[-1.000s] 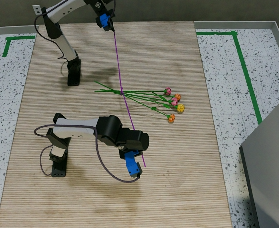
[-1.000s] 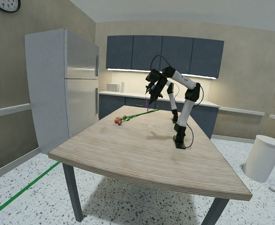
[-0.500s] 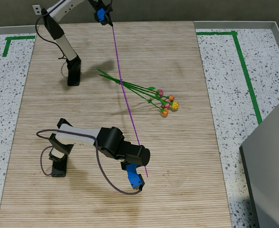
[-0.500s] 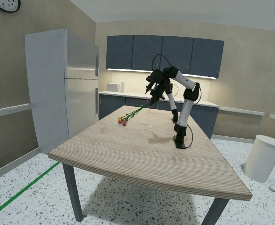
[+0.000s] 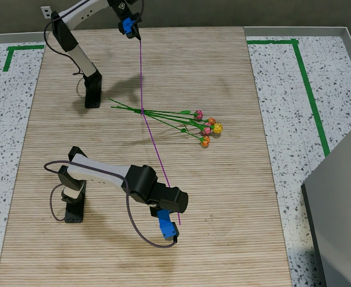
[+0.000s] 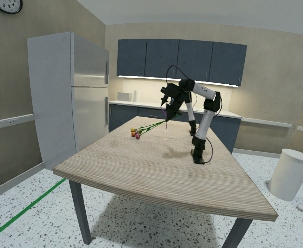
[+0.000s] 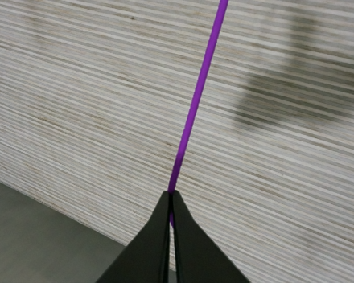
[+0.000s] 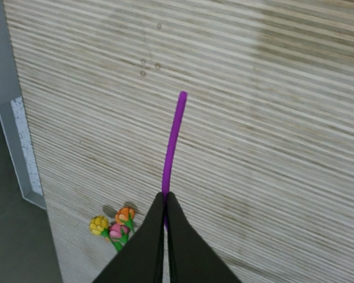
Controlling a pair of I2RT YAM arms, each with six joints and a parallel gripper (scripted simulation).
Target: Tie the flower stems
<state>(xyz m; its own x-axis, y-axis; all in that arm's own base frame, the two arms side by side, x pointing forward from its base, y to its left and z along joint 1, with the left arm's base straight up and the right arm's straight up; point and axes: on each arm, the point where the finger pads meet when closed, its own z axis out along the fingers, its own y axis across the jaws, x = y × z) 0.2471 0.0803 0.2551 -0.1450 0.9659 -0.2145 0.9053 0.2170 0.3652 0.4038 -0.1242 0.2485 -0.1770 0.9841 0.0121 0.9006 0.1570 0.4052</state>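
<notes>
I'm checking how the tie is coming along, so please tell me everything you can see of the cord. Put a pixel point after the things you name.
The cord (image 5: 155, 142) (image 7: 196, 96) (image 8: 174, 137) is one thin, smooth, purple strand, apparently soft and round. Its knot (image 5: 142, 111) sits around the green stems, nearer their cut ends than the blooms. From there one length runs nearly straight to the left gripper (image 5: 139, 38) (image 7: 170, 193), the other to the right gripper (image 8: 165, 194), both shut on it. A short free end sticks out past the right gripper's fingertips. How tight the knot is can't be told.
</notes>
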